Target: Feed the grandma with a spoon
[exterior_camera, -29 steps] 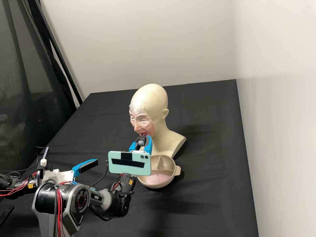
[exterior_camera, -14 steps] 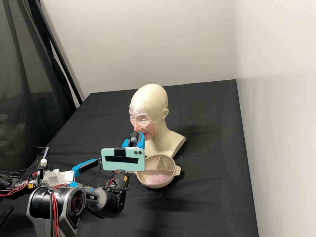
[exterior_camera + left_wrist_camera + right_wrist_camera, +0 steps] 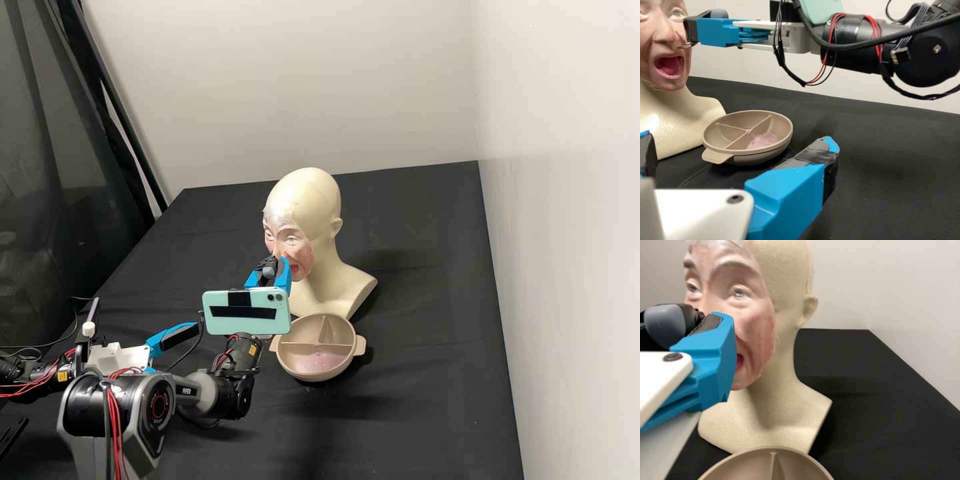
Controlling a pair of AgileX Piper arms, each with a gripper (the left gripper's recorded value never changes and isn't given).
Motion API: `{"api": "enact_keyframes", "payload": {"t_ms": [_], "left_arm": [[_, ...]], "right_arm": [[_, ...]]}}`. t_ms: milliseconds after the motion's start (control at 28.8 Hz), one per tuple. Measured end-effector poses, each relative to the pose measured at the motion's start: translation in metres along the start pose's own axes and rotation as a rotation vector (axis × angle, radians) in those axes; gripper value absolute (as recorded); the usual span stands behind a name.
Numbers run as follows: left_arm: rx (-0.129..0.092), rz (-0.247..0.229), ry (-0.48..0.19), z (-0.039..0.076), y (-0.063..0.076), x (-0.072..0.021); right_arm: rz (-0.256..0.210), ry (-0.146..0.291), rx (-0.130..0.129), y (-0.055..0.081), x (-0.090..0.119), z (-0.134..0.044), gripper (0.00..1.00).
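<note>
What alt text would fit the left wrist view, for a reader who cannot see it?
The right gripper holds a spoon at nose height before the open-mouthed mannequin head. Below it, a beige divided bowl sits on the black bench beside the head; the left gripper's open blue fingers frame the foreground.

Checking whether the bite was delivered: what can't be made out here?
Spoon tip: right wrist view, hidden behind the right gripper; too small in the high view.
Mouth of the grandma head: high view, partly covered by that gripper.
Bowl: right wrist view, cut off by the edge.
</note>
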Motion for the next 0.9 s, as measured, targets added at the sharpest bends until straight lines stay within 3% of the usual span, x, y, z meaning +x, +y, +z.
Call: {"api": "enact_keyframes", "payload": {"t_ms": [174,451,903], "left_arm": [[0.0,-0.005,0.001,0.0,-0.001,0.0012],[0.0,-0.003,0.001,0.0,-0.001,0.0041],[0.001,0.002,-0.009,0.003,0.0,0.0057]], "right_arm": [[-0.002,-0.016,-0.014,-0.004,0.007,0.004,0.0],[-0.033,-0.055,-0.008,-0.014,0.015,0.011,0.0],[-0.038,-0.06,-0.008,-0.015,0.013,0.012,0.0]]}}
